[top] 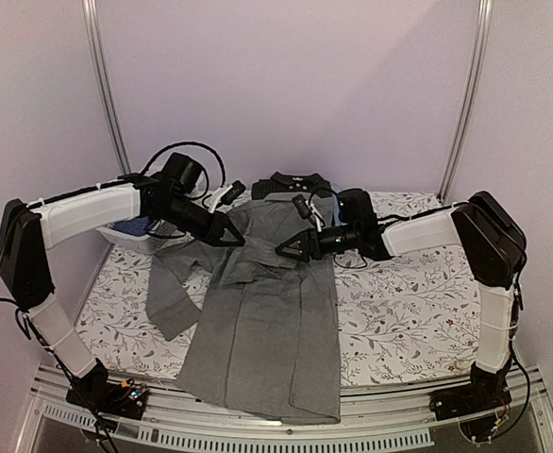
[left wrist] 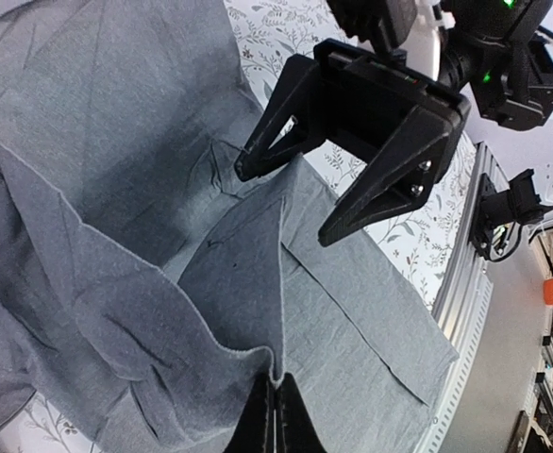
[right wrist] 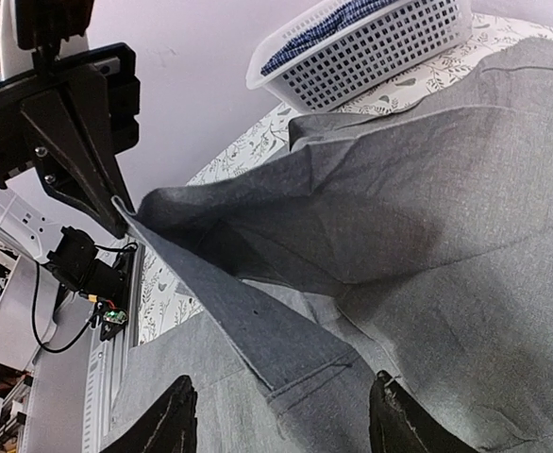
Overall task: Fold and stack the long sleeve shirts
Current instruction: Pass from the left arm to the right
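A grey long sleeve shirt (top: 267, 321) lies spread down the middle of the table, its hem hanging over the near edge. My left gripper (top: 237, 238) is shut on the edge of the shirt's right sleeve and holds it raised in a ridge. My right gripper (top: 291, 250) hovers just right of that ridge. It stands open, with the raised strip of grey cloth (right wrist: 286, 349) between its fingers (right wrist: 173, 420), which are apart from it. A black shirt (top: 295, 182) lies folded at the back.
A white lattice basket (top: 130, 234) with blue cloth (right wrist: 333, 24) in it stands at the back left, close behind my left arm. The table has a floral cover (top: 399, 302). Metal rails run along its near edge (top: 286, 429).
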Robot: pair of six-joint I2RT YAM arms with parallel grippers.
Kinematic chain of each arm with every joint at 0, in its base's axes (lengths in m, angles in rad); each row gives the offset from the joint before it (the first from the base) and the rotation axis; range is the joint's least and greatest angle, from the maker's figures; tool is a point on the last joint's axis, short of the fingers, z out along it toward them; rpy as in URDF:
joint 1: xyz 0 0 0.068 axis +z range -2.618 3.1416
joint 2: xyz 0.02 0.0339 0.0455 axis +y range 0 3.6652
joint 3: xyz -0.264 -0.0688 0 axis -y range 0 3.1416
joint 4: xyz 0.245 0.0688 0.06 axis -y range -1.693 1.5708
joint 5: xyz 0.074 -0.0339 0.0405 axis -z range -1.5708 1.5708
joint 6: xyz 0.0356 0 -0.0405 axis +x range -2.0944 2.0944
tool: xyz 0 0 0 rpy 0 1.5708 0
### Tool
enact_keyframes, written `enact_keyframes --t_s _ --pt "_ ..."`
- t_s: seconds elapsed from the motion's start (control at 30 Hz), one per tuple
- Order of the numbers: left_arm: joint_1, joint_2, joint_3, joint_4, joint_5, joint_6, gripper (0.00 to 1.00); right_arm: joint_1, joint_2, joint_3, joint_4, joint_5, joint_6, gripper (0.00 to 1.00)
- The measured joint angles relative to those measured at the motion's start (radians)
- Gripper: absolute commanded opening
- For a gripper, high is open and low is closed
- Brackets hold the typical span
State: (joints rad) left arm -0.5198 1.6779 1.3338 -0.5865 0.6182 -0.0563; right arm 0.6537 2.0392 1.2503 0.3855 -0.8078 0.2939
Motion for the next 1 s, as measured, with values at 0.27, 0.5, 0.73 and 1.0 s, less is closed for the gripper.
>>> enact_keyframes --t_s 0.27,0.5,0.73,1.0 --pt "0.0 0.003 0.021 0.003 -0.006 -0.005 0.0 0.042 -0.015 0.003 -0.134 0.092 -0.069 0.45" --pt "0.0 0.011 0.025 0.005 -0.026 -0.018 0.08 0.061 -0.045 0.02 -0.216 0.129 -0.061 0.0" --pt "0.0 0.034 0.06 0.026 -0.091 -0.074 0.37 0.119 -0.245 -0.023 -0.312 0.112 0.124 0.0" --pt "-0.043 0.1 0.06 0.088 -0.142 -0.15 0.39 0.244 -0.544 -0.403 -0.295 0.181 0.475 0.0"
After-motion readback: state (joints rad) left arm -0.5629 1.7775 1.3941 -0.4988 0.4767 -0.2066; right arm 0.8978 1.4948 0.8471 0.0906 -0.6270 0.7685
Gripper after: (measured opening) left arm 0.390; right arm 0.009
